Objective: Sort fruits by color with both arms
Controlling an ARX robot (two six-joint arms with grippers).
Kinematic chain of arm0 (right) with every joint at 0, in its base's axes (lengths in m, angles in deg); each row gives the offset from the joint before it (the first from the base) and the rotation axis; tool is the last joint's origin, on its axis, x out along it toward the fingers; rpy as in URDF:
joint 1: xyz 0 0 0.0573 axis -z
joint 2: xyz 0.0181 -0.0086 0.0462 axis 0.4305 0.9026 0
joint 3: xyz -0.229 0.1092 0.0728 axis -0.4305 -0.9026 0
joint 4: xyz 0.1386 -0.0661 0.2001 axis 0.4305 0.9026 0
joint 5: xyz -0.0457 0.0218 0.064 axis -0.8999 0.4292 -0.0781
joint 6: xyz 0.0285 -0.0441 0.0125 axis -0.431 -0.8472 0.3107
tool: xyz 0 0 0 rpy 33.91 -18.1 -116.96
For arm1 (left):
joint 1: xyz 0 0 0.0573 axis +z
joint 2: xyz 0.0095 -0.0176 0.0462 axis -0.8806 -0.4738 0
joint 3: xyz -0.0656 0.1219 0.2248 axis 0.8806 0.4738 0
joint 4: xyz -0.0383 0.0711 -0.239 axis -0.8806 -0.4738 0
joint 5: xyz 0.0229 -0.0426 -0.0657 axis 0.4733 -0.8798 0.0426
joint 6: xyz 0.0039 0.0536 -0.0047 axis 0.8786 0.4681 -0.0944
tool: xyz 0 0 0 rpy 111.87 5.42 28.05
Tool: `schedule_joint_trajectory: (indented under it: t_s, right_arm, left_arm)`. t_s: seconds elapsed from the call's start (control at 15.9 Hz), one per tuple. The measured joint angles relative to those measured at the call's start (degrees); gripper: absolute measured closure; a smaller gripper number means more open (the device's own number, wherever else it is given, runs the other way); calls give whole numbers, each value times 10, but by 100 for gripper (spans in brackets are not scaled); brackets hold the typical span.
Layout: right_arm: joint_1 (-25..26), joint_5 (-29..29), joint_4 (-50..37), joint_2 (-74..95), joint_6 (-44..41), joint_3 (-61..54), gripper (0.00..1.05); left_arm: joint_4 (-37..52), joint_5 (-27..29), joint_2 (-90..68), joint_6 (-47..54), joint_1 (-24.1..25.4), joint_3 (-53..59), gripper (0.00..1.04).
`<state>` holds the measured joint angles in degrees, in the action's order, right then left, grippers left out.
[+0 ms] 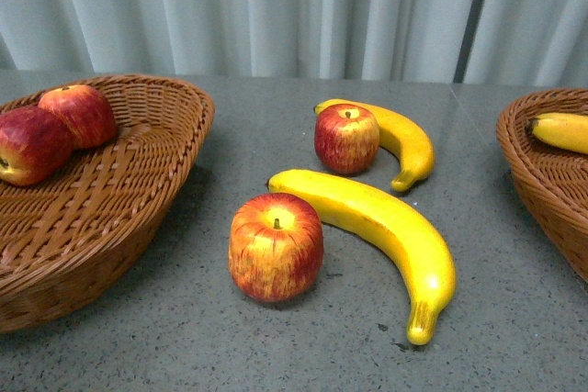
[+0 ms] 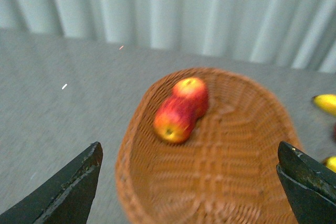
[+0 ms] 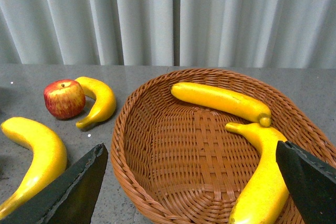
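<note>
Left fingers (image 2: 68,192): wide, empty, above left basket (image 2: 131,182) holding 2 apples (image 2: 176,119).
Right fingers (image 3: 68,192): wide, empty, above right basket (image 3: 121,156) holding 2 bananas (image 3: 220,100).
Worktop (image 1: 138,346): near apple (image 1: 276,247), far apple (image 1: 346,139), long banana (image 1: 386,227), short banana (image 1: 409,140) unsorted.
Advice: grip near apple from the side away from long banana.

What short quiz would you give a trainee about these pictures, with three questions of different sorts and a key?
1. True or false: the left basket holds two red apples.
2. How many bananas lie in the right basket? A one, B two, C three.
3. Fill the gaps: on the table between the baskets lie __ loose apples and __ loose bananas.
Key: 1 true; 2 B; 3 two, two.
</note>
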<state>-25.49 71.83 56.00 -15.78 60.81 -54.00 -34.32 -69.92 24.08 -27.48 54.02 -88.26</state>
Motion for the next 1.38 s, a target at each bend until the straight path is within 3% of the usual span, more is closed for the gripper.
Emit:
schedule_joint_trajectory:
  t_s: [0.13, 0.31, 0.44, 1.38]
  right_arm:
    - [0, 0, 0, 0, 0, 0, 7]
    - [0, 0, 0, 0, 0, 0, 7]
    - [0, 0, 0, 0, 0, 0, 7]
    - [0, 0, 0, 0, 0, 0, 7]
  left_arm:
    - [72, -101, -177, 63, -25, -88, 7]
    - [52, -223, -360, 124, -119, -189, 7]
    - [36, -252, -412, 139, -166, -204, 7]
    - [93, -309, -584, 188, -191, -209, 7]
